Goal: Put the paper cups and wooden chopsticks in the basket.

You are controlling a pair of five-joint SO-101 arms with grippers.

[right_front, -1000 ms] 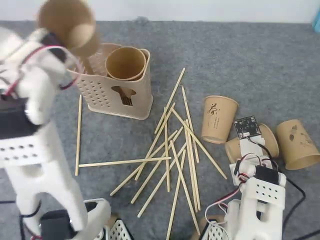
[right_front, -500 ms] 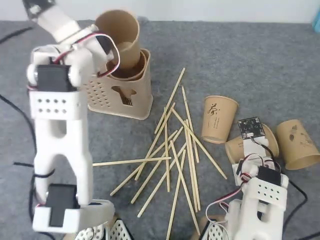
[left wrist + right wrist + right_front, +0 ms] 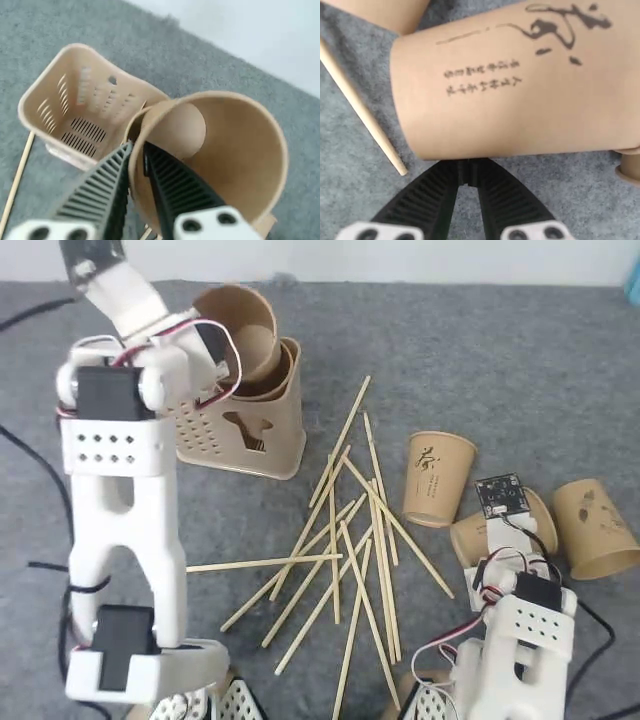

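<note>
- The left gripper [image 3: 136, 149] pinches the rim of a paper cup [image 3: 225, 150], over the basket [image 3: 250, 440] in the upper left.
- The right gripper [image 3: 468, 175] is pressed together beside a lying cup [image 3: 520, 80], lower right.
- The chopsticks [image 3: 334, 545] lie scattered in the middle.

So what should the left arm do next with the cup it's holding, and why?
Probably open the left gripper: the held cup already sits tilted inside the basket cup, within the basket, so releasing should let it nest.
</note>
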